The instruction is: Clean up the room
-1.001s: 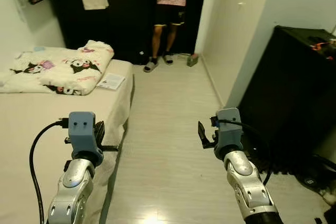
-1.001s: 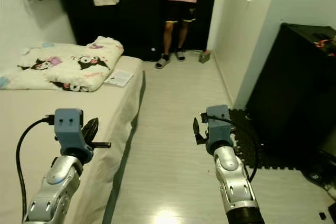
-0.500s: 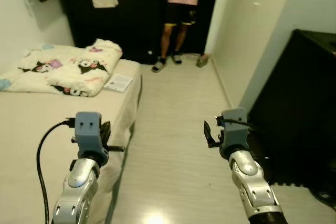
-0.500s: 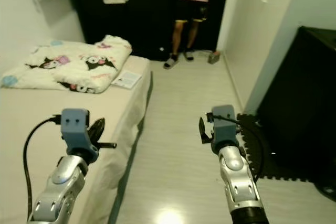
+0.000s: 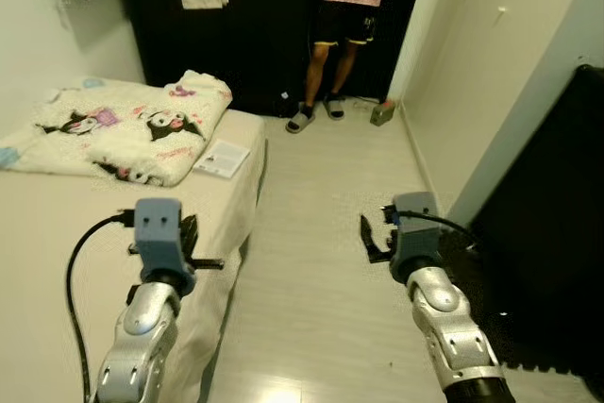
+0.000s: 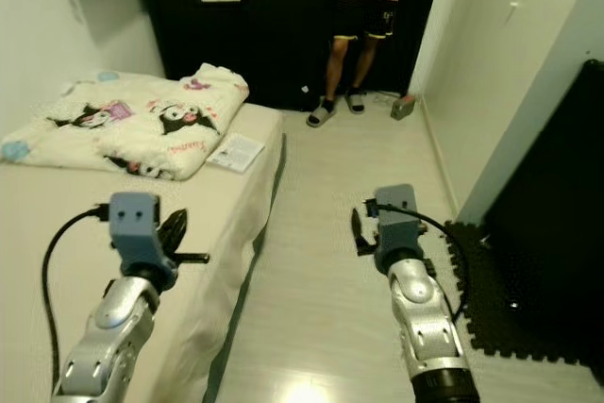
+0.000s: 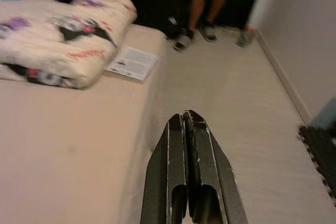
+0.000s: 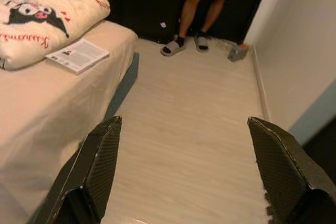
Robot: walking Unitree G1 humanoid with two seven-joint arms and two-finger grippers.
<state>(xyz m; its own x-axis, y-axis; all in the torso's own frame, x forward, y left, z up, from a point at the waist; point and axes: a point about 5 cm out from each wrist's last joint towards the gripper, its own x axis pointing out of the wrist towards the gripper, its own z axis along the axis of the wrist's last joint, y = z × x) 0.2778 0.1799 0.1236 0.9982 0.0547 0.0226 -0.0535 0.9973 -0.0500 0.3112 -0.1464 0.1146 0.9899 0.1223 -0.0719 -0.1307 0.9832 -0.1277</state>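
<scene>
Person [image 5: 354, 7] cropped above chest; left fingers [image 7: 190, 171] pressed together, right fingers [image 8: 102, 166] spread, empty.

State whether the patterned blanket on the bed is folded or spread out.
Folded. The blanket lies as a thick layered bundle at the bed's far end, leaving most of the mattress bare.

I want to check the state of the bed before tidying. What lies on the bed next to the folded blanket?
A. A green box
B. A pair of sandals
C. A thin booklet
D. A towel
C: a thin booklet lies flat on the bed, beside the folded blanket and near the edge of the mattress.
</scene>
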